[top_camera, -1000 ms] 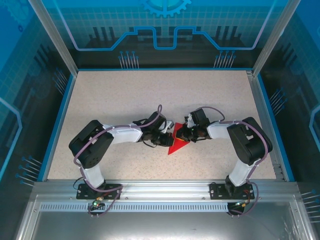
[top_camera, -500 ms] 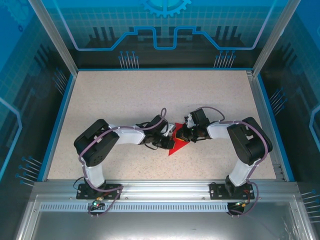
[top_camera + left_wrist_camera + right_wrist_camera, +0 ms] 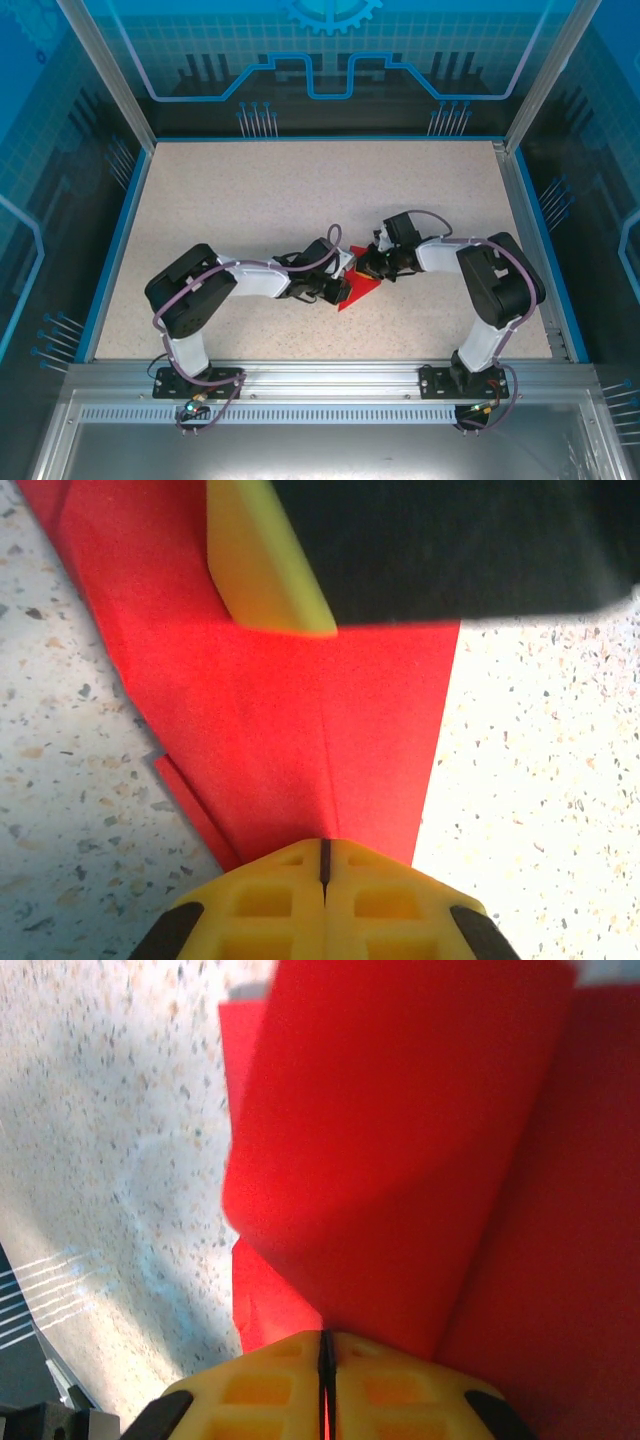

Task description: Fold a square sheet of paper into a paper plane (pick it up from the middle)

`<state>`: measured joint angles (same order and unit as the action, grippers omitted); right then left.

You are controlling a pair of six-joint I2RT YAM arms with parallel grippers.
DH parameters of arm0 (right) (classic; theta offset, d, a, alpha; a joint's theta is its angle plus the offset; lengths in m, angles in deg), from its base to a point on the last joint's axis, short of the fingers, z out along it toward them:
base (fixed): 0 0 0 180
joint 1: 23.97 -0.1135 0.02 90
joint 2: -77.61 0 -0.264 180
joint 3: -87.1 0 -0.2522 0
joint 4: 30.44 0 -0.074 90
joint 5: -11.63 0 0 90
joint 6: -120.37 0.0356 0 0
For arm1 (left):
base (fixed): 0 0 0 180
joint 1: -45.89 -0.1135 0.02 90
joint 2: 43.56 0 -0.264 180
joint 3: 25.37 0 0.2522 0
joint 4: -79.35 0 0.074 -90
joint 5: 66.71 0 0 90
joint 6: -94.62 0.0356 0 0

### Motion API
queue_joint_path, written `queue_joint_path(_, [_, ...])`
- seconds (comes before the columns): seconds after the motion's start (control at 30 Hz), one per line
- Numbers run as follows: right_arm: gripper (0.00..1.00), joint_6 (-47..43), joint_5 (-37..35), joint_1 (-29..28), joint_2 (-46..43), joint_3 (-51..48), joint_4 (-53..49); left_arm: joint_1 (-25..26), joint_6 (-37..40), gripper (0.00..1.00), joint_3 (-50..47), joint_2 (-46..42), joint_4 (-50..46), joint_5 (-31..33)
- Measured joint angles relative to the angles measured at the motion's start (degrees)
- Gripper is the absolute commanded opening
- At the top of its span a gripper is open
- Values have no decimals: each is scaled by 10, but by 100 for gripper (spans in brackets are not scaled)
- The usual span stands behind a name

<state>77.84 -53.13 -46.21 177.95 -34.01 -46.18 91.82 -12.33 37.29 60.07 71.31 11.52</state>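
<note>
Presently both arms reach inward and meet just right of the middle of the speckled table [image 3: 250, 200]. The red paper sheet [image 3: 362, 293] lies there between them, already partly folded into a narrow wedge whose point faces the near edge.

Left gripper [image 3: 337, 290]: low over the sheet's left side. In the left wrist view its yellow fingers [image 3: 270, 905] stand pressed together with only a hairline seam between them, and the narrow end of the paper runs in under their tips. Whether it is pinched there or merely pressed down cannot be told. A straight crease runs up the sheet from that seam. A second layer of paper shows along the left edge.

Right gripper [image 3: 372, 268]: at the sheet's far right corner. One of its yellow fingers [image 3: 262, 570] rests on the paper in the left wrist view. In its own wrist view the fingers are closed flush on a flap of the sheet, which curves up off the layer beneath.
</note>
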Motion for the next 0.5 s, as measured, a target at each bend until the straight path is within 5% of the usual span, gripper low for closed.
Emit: queue_joint_path(0.5, [10, -4, 5, 22, 36, 63, -62, 1, 7, 0, -23, -5, 40, 12])
